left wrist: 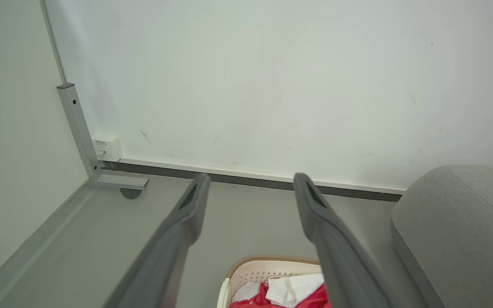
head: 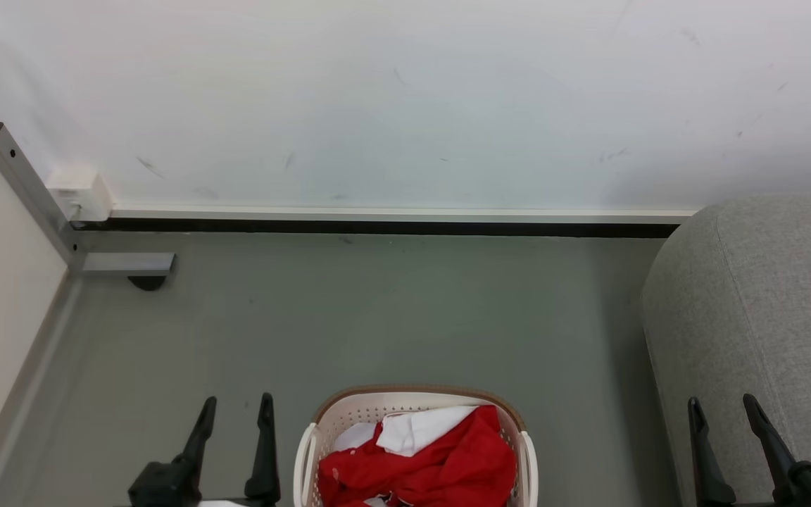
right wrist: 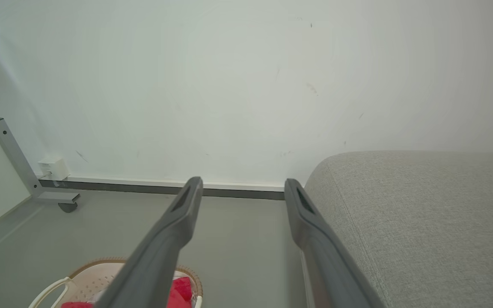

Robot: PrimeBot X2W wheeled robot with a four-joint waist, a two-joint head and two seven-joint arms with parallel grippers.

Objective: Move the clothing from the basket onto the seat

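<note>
No readable text in my views. Small white plastic wall box (left wrist: 106,148) has tiny marking, too blurred to read.

The head camera looked down from behind the left gripper (head: 236,400) and the right gripper (head: 721,401). Each wrist camera looked low along its fingers (left wrist: 173,244) at the wall (head: 405,105) ahead. All shared the basket (head: 412,389) between them.
</note>
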